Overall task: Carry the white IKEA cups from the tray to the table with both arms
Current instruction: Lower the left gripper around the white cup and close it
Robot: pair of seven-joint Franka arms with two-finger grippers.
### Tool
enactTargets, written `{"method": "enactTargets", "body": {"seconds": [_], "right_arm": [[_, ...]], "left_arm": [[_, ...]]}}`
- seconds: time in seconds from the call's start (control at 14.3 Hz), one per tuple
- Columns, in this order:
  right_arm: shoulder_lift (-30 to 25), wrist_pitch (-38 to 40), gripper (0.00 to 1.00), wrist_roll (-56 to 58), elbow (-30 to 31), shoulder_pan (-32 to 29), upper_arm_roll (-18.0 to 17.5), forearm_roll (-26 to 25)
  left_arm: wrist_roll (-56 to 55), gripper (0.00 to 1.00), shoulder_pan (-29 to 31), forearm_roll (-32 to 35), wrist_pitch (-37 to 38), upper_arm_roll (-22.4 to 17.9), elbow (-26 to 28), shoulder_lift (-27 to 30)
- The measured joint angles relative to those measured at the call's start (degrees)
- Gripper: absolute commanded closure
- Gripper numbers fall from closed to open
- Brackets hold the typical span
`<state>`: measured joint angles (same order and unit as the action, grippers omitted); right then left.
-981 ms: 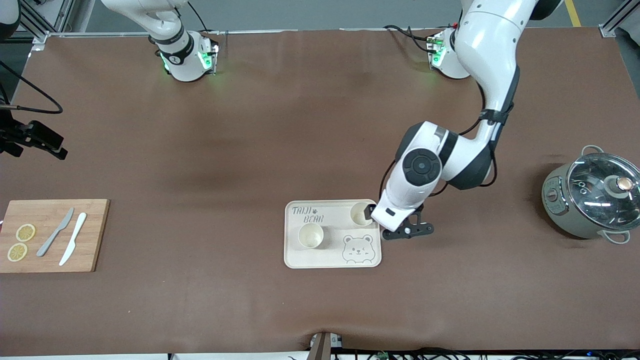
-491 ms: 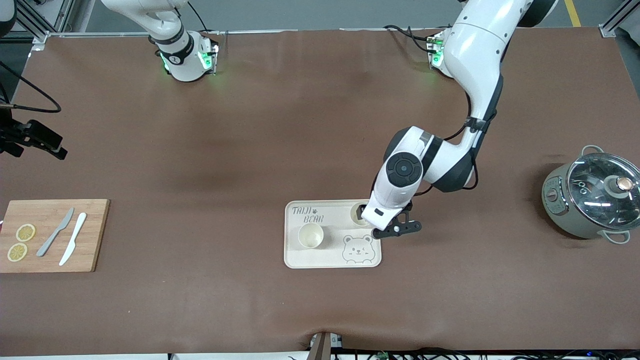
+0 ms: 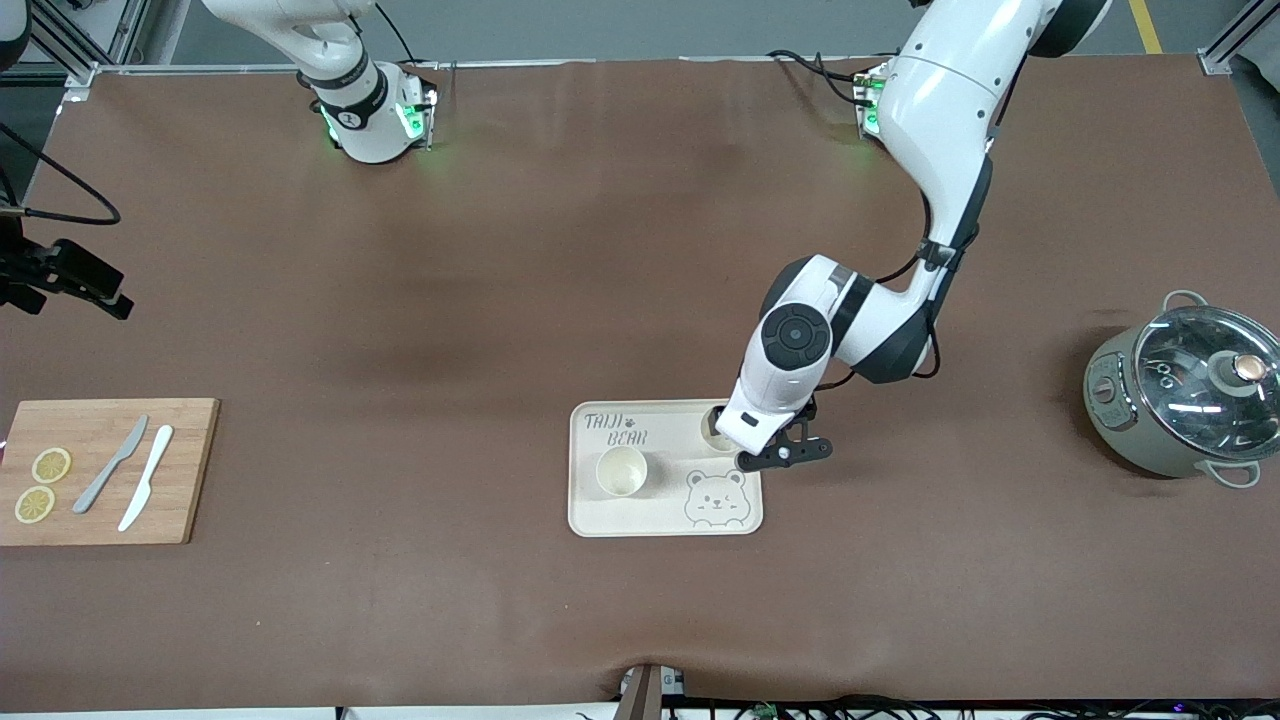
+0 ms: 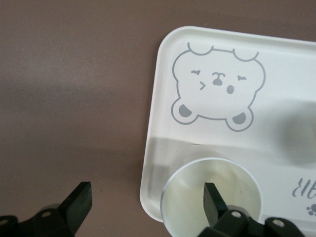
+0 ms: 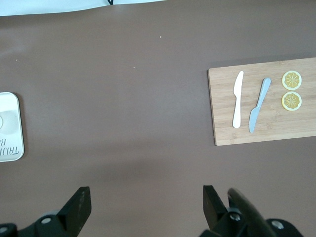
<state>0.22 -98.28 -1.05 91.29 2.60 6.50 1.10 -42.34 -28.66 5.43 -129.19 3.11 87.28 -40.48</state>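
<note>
On the cream bear-printed tray [image 3: 590, 520], which lies near the middle of the table's long edge closest to the front camera, you have both white IKEA cups standing upright. One cup [image 3: 621, 471] sits toward the right arm's end of the tray, beside the printed bear face [image 3: 716, 497] and just under the "TAIJI BEAR" lettering [image 3: 617, 429]. The second cup [image 3: 712, 425] stands in the tray corner toward the left arm's end and farther from the front camera, largely covered by the arm's wrist in the front view.

Your left gripper [image 4: 145, 202] is low over that corner. Its fingers are spread wide and hold nothing: in the left wrist view one fingertip [image 4: 211, 196] hangs over the second cup's [image 4: 211, 195] mouth, while the other [image 4: 79, 200] is over the bare brown table covering [image 4: 74, 98] just off the tray's edge [image 4: 150, 148]. The cup's rim lies close to the tray's rounded corner.

Your right arm waits drawn back toward its base at the table's edge farthest from the front camera. Its gripper [image 5: 143, 205] is also wide open and empty, high over the table.

Toward the right arm's end, near the front-camera edge, a wooden cutting board [image 3: 105, 470] carries two lemon slices [image 3: 50, 465], a grey knife [image 3: 110, 465] and a white knife [image 3: 146, 477]. A lidded grey pot [image 3: 1180, 400] stands at the left arm's end.
</note>
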Motion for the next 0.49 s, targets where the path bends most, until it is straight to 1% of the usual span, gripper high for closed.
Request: {"method": "enactTargets", "body": {"seconds": [0.49], "right_arm": [[0.0, 0.0, 0.00, 0.0, 0.0, 0.0, 0.0, 0.0]], "left_arm": [[0.0, 0.00, -0.1, 0.0, -2.0, 0.0, 1.2, -0.1]]}}
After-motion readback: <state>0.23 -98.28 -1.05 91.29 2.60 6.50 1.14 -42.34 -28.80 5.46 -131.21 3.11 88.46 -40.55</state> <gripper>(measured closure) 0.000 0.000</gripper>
